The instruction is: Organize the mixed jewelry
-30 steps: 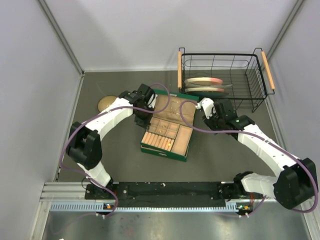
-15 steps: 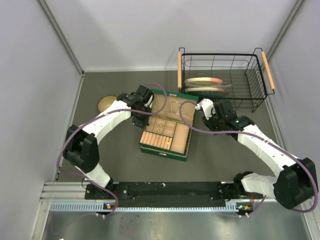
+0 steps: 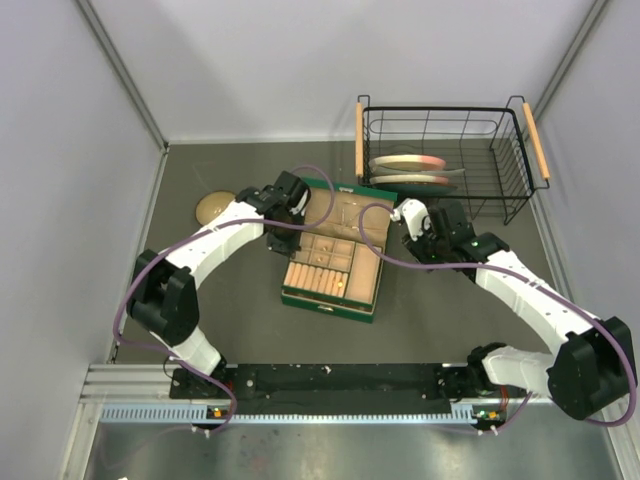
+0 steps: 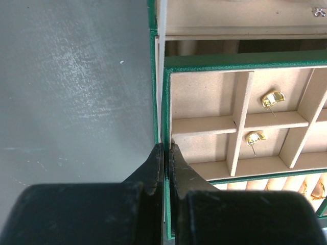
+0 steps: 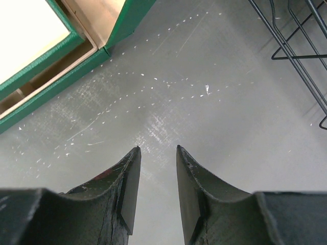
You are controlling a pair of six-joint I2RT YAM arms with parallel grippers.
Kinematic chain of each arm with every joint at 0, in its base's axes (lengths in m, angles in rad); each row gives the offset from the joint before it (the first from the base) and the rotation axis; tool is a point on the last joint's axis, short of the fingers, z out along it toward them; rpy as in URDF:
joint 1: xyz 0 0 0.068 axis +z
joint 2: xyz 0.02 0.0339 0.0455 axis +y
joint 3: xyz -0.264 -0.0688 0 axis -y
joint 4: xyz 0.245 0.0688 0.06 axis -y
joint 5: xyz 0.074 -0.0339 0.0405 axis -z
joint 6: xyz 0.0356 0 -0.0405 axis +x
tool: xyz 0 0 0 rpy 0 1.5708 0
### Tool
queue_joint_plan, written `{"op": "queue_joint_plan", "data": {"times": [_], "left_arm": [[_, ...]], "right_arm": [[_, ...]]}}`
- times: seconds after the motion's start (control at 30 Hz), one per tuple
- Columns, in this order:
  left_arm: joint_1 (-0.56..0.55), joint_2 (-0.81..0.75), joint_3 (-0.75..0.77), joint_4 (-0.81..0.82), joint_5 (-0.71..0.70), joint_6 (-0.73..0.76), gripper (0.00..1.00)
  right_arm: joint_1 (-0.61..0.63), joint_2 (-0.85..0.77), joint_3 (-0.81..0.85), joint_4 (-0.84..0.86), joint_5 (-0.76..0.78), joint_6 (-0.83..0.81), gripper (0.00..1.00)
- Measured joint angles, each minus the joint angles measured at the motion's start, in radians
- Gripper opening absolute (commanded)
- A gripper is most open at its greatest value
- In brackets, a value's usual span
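Observation:
The green box (image 3: 326, 301) lies open mid-table, its beige compartments showing. In the left wrist view two gold earrings (image 4: 273, 99) (image 4: 254, 137) sit in separate compartments of its upper tray, and another gold bit (image 4: 318, 189) lies in the rolls below. My left gripper (image 3: 283, 226) is shut on the green left wall (image 4: 166, 102) of that tray, one finger (image 4: 153, 168) outside and one inside. My right gripper (image 3: 408, 222) is open and empty, low over bare table (image 5: 204, 117) just right of the box's corner (image 5: 56, 84). No bracelet hoop or chain shows.
A round wooden bowl (image 3: 213, 207) sits at the back left. A black wire basket (image 3: 505, 150) holding plates (image 3: 410, 170) stands at the back right; its wires (image 5: 291, 41) are close to my right gripper. Grey walls enclose the table.
My left gripper has hardly moved with the tray wall in it, and the box sits where it was. The right arm has hardly moved.

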Motion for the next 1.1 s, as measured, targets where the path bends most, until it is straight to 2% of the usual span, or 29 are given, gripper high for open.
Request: {"op": "queue_joint_plan", "data": {"times": [1.1], "left_arm": [[-0.027,0.042,-0.011,0.029,-0.042,0.003,0.0]], "right_arm": [[0.0,-0.038,-0.018,0.0,-0.024,0.001,0.36]]}}
